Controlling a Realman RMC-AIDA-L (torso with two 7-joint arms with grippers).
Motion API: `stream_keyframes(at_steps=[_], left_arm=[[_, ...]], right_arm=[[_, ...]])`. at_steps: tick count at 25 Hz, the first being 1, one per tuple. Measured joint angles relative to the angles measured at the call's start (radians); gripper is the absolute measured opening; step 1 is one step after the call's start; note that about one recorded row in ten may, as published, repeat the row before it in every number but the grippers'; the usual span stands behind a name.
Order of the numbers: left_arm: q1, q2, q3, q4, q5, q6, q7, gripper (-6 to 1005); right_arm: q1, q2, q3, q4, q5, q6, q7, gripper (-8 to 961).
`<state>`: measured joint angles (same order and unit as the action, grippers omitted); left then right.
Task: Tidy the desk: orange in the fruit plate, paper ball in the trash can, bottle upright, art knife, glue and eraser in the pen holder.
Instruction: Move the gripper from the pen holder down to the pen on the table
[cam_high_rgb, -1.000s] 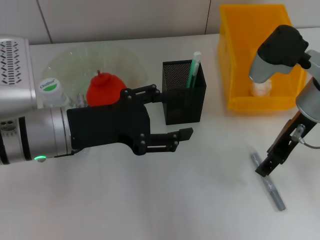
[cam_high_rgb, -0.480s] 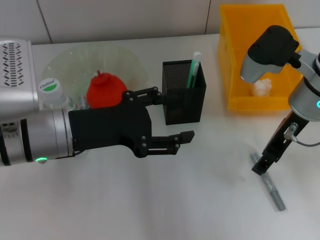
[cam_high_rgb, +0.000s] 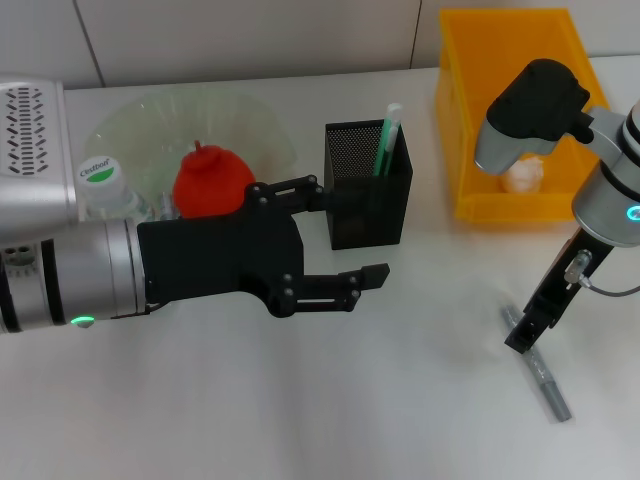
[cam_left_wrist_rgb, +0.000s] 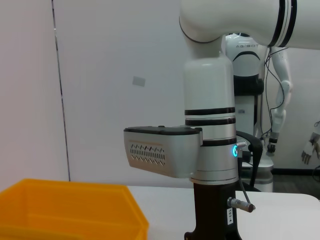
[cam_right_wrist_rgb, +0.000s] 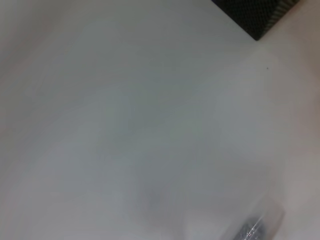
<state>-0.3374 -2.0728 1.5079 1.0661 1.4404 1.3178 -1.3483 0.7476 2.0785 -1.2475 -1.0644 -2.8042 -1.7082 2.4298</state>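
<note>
The orange (cam_high_rgb: 210, 180) lies in the clear fruit plate (cam_high_rgb: 250, 125). Beside the plate, the bottle (cam_high_rgb: 98, 170) shows its green and white cap. A green and white stick (cam_high_rgb: 388, 135) stands in the black mesh pen holder (cam_high_rgb: 365, 190). The white paper ball (cam_high_rgb: 525, 176) rests in the yellow trash can (cam_high_rgb: 480, 110). Flat on the table at the right lies the grey art knife (cam_high_rgb: 542, 372) (cam_right_wrist_rgb: 250, 227), with my right gripper (cam_high_rgb: 522, 338) pointing down at its far half. My left gripper (cam_high_rgb: 347, 230) hovers open in front of the pen holder, holding nothing. The eraser is out of view.
The left arm's thick silver body covers the table's left side. The trash can (cam_left_wrist_rgb: 65, 210) stands at the back right. Bare white tabletop (cam_high_rgb: 400, 400) lies between the two grippers. A corner of the pen holder (cam_right_wrist_rgb: 255, 15) shows in the right wrist view.
The right arm's upper part has swung a little to the left and its gripper has shifted slightly over the knife. The knife and the left gripper have stayed put.
</note>
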Motion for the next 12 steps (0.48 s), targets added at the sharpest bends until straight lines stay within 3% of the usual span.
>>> stream_keyframes(at_steps=[12], left_arm=[[0.0,0.0,0.0,0.0,0.0,-0.001,0.0,810]], right_arm=[[0.012,0.002,-0.01,0.03,0.002,0.008,0.0,656]])
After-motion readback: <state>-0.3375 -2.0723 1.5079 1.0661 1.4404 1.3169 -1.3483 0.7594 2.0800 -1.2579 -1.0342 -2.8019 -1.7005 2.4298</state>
